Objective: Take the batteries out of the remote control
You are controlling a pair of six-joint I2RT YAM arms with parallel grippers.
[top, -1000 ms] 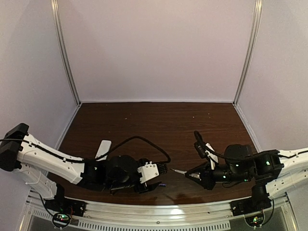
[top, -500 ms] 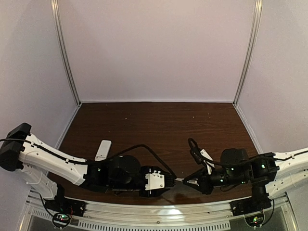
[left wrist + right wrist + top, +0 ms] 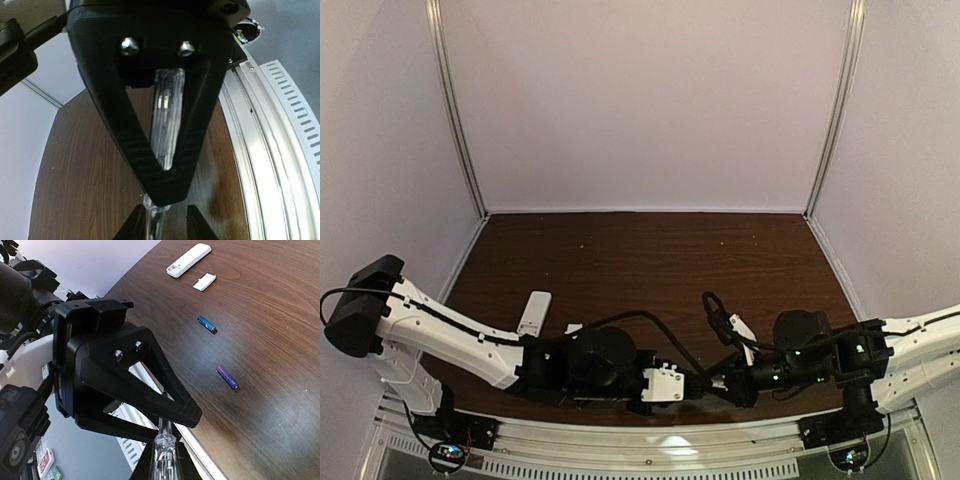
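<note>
The white remote control (image 3: pixel 189 260) lies on the table with its small white cover (image 3: pixel 204 281) beside it; from above the remote control (image 3: pixel 534 312) is at the left. A blue battery (image 3: pixel 206 323) and a purple battery (image 3: pixel 226 377) lie loose on the wood. My right gripper (image 3: pixel 165 452) is shut on a clear pointed tool (image 3: pixel 165 442). My left gripper (image 3: pixel 166 222) meets it tip to tip at the table's near edge. The tool's tip (image 3: pixel 154 220) sits between the left jaws, against one finger (image 3: pixel 134 225). A gap still shows on the other side.
The aluminium rail (image 3: pixel 260 150) along the near table edge runs right beside both grippers. The left arm (image 3: pixel 470 340) stretches across the near left of the table, with its cable (image 3: pixel 630 320) looping over it. White booth walls enclose the table.
My left arm has swung right to meet the right gripper, and its jaws have narrowed around the tool's tip. The right gripper has shifted slightly left with the tool.
</note>
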